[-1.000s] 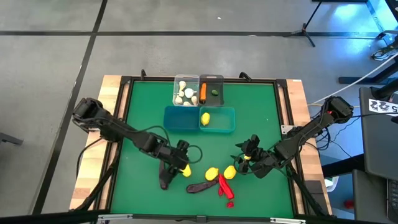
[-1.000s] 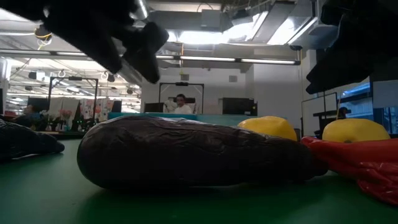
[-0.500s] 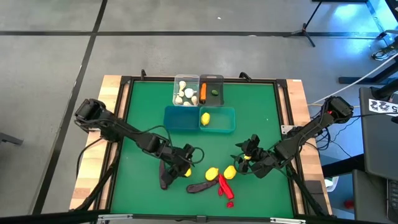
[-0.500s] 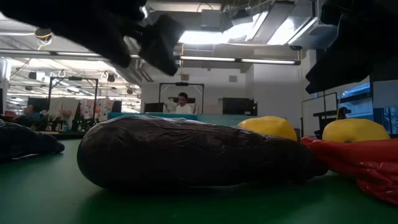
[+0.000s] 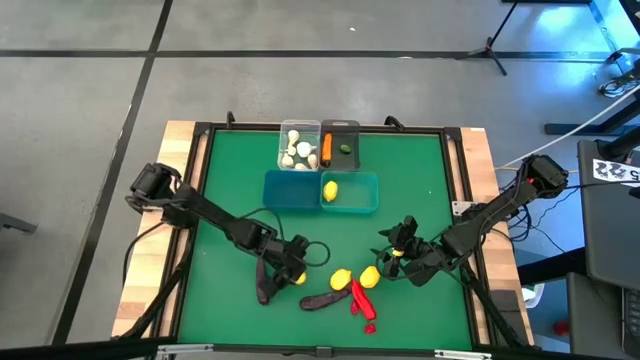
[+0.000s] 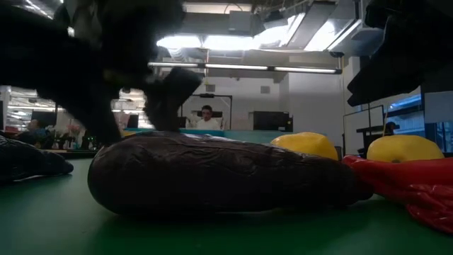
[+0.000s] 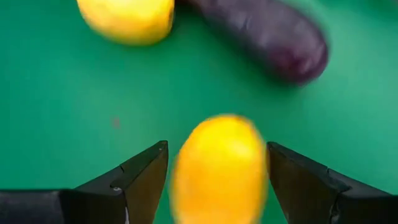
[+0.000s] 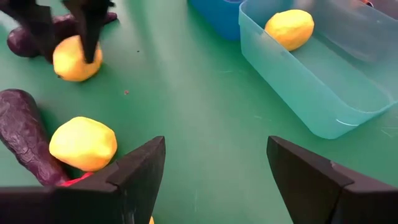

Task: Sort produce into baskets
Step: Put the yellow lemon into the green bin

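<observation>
My left gripper [image 7: 217, 180] is still coming down over the green table [image 5: 240, 160], fingers spread wide with a lemon [image 7: 219, 169] between them; I see gaps on both sides, so they straddle it without pinching. In the high view that left gripper [image 5: 292, 268] sits just beside an eggplant [image 5: 264, 282] lying toward the left. A second eggplant [image 5: 322, 299] lies near the front edge, with two more lemons [image 5: 341, 279] and the red chili peppers [image 5: 360, 300] close on its right, so room there is tight. My right gripper [image 8: 214, 177] hangs spread and holding nothing; in the high view it [image 5: 392, 255] is just beside one of those lemons. Farther back stand the baskets: a teal bin [image 5: 360, 205] holding one lemon, another teal one [image 5: 275, 190] touching it, then the clear bin [image 5: 284, 140] with garlic bulbs and the dark grey bin [image 5: 340, 128] with a carrot. Between the bins and the grippers lies an open strip of mat.
</observation>
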Available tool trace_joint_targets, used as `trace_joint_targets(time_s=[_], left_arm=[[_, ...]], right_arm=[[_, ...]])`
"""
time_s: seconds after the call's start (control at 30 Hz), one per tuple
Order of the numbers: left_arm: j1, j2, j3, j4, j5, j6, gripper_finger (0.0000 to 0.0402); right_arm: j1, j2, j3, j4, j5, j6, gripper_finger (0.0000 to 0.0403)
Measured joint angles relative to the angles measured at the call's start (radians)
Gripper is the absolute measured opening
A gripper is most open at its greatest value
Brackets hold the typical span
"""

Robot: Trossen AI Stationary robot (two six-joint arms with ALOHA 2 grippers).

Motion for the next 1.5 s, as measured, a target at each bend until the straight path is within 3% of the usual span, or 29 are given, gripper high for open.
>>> trace_joint_targets(time_s=[0.17,0.5,0.8,1.23,1.5], left_arm=[[0.024,0.0,-0.08,0.08,-0.004,-0.036,0.0265],[0.029,0.0,-0.109,0.109,-0.008,-0.06,0.0261],[0.029,0.0,-0.108,0.107,-0.046,-0.089,0.0202],[0.112,-0.037,0.06,0.136,-0.354,-0.191,0.0202],[0.252,-0.037,0.094,0.307,-0.426,-0.522,0.0203]], right_arm=[[0.0,0.0,-0.014,0.007,0.001,0.0,0.028],[0.0,0.0,-0.058,0.007,0.001,0.097,0.028],[0.0,0.0,-0.06,0.01,-0.007,0.106,0.028],[0.0,0.0,-0.06,0.013,-0.007,0.105,0.028],[0.0,0.0,-0.06,0.014,-0.005,0.105,0.028]])
